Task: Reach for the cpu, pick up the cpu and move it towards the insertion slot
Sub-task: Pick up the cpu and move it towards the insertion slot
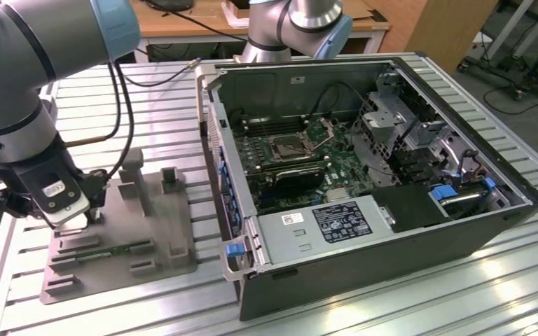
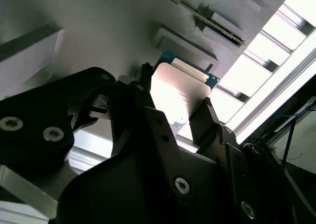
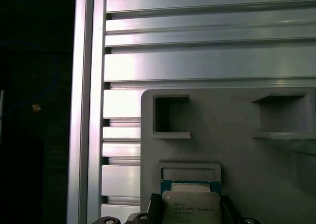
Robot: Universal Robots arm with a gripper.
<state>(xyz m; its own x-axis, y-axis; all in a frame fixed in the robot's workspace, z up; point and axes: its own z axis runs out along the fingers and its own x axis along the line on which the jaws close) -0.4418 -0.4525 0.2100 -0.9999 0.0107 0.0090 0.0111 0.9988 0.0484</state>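
1. Gripper [image 2: 175, 88]: fingers [image 2: 205, 119] closed on cpu [image 2: 178, 99] edges, over grey tray [image 1: 157, 231].
2. Tray: memory stick [image 1: 110, 250] lies in its groove.
3. Open case [image 1: 363, 266]: slot [image 1: 288, 147] inside, well apart from cpu.

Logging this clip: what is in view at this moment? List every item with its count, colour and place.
cpu: one, silvery top with teal-green rim, gripped at the fixture
insertion slot: one, silver frame with dark centre, on the motherboard inside the computer case
computer case: one, dark grey, open, on the exterior view's right
fixture: one, grey, on the exterior view's left
memory stick: one, green, lying in the fixture
table: one, silver, slotted, under everything
other arm: one, grey and blue, behind the case
arm: one, grey and blue, over the fixture
end effector: one, black, shut on the cpu
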